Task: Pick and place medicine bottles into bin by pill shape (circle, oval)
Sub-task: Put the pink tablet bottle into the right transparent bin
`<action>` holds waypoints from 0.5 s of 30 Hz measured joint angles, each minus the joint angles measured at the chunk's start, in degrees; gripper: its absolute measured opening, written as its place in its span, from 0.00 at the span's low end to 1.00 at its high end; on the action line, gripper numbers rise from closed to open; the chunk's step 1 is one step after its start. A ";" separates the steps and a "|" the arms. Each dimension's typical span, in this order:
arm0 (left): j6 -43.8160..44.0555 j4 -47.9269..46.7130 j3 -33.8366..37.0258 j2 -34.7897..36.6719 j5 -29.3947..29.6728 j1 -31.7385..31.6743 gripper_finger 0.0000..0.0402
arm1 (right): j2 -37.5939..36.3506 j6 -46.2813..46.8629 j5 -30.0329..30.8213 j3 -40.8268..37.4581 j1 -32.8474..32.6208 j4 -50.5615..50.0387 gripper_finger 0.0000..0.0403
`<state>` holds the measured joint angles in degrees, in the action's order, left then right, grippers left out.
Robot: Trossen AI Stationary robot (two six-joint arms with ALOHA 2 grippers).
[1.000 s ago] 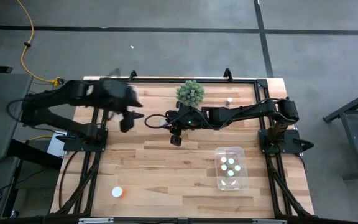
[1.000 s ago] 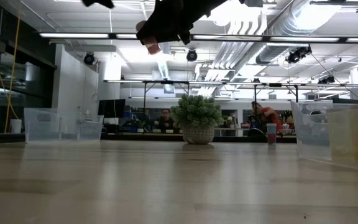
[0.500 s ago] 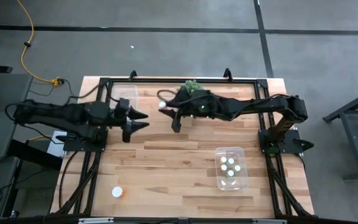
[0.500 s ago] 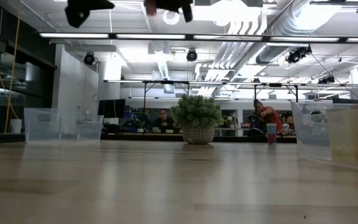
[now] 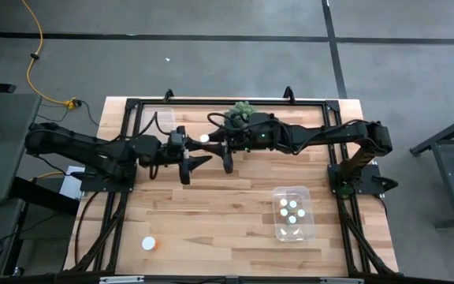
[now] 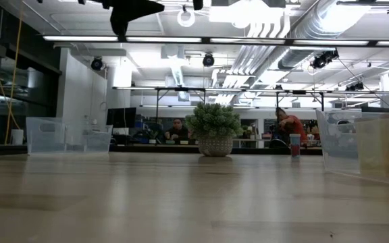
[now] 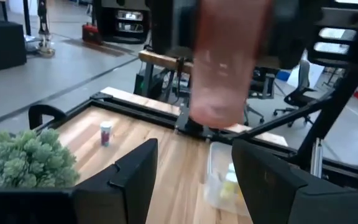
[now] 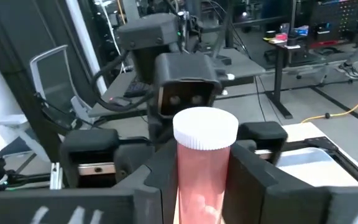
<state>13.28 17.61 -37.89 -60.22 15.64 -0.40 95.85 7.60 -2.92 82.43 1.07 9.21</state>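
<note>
**Bottle held mid-air between both arms, bins left and right**

Left to right in the high view. A lone medicine bottle (image 5: 149, 244) stands near the front left of the table (image 5: 211, 213), white cap up, well apart from everything else. Clear bin on the left (image 5: 158, 120) sits at the back left; contents cannot be told from above, and in the low view it (image 6: 66, 138) looks see-through with nothing clearly inside. Left gripper (image 5: 196, 163) reaches toward table centre, raised, fingers apart and holding nothing; the left wrist view shows its two fingers (image 7: 135, 180) spread, with the blurred amber held bottle (image 7: 225, 62) close ahead. Right gripper (image 5: 217, 142) meets it just beside, fingers clamped on that bottle (image 5: 204, 138), white cap showing; the right wrist view shows it (image 8: 204, 162) upright between the fingers. Green plant (image 5: 243, 110) sits at the back centre, partly under the right arm. One more bottle (image 6: 294, 145) stands at the back right in the low view. Clear bin on the right (image 5: 293, 229) sits front right, with five white-capped bottles (image 5: 292, 208) inside.
</note>
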 joint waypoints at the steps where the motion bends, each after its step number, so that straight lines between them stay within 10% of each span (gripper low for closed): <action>1: -0.01 0.78 0.00 -0.33 -0.10 0.00 0.49 | 0.00 -0.03 -0.10 0.00 -0.08 0.06 0.25; 15: -3.47 8.52 0.00 -0.75 -2.55 -0.01 0.49 | 0.00 -0.11 -3.65 0.00 -0.07 -1.02 0.25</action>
<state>9.81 26.13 -37.89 -60.97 13.09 -0.41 95.85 7.49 -6.57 82.43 0.99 8.19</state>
